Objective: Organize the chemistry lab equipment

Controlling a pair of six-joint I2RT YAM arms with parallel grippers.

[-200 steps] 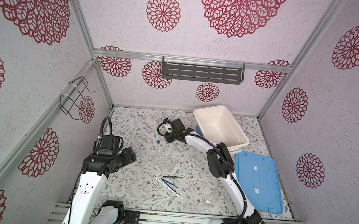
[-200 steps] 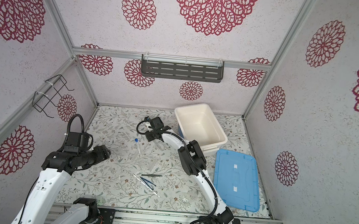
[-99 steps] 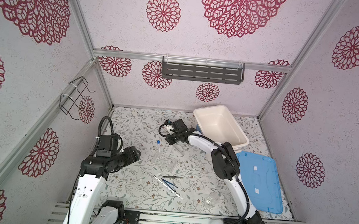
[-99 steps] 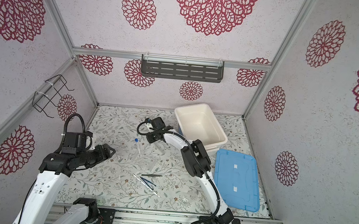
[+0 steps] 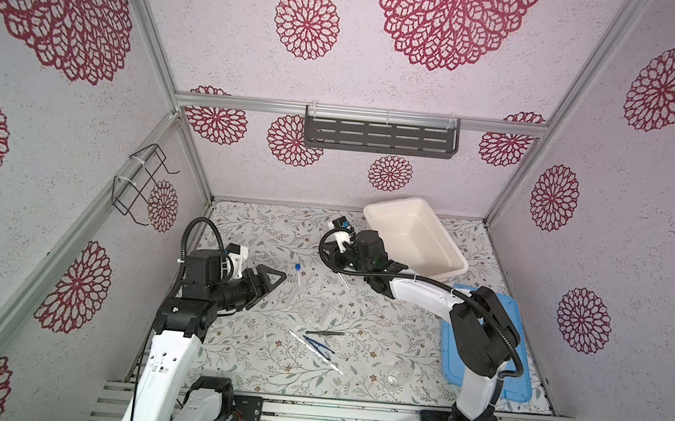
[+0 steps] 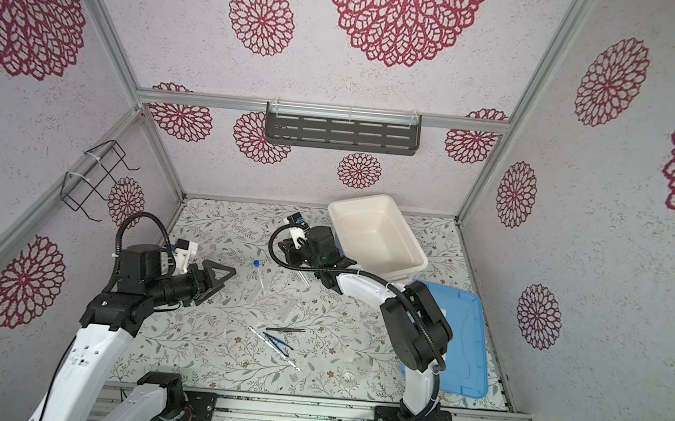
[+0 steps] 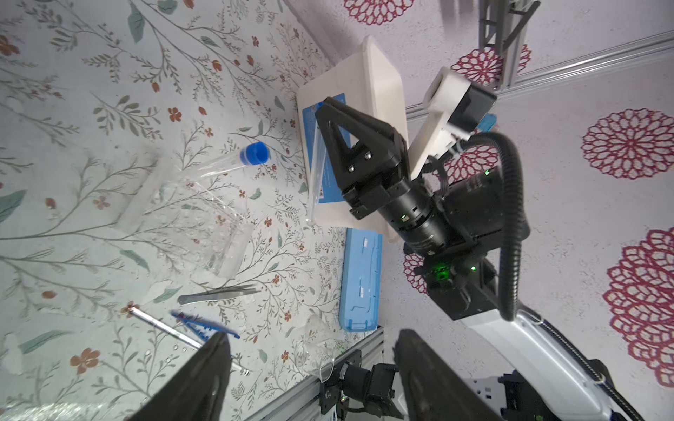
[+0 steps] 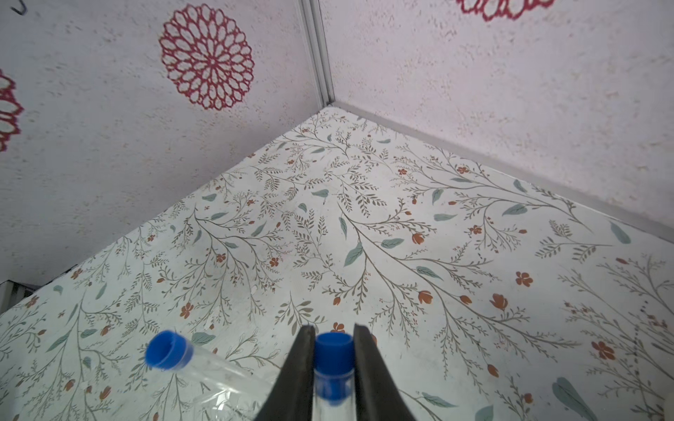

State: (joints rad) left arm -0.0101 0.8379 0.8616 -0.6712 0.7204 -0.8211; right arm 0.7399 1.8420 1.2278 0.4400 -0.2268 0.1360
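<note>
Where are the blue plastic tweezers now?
Both top views show the blue plastic tweezers front-centre, between the dark metal tweezers and thin white stick.

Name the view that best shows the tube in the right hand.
Right wrist view: the blue-capped tube sits up close, clamped in the right hand. The left wrist view shows most of its clear length; in both top views only its clear end pokes out.

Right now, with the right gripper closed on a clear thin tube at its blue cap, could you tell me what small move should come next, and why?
Probably carry it toward the see-through tube holder, keeping the grip. The right gripper is shut on the clear thin blue-capped tube, and the holder lies apart from it on the floral table, nearer the front.
</note>
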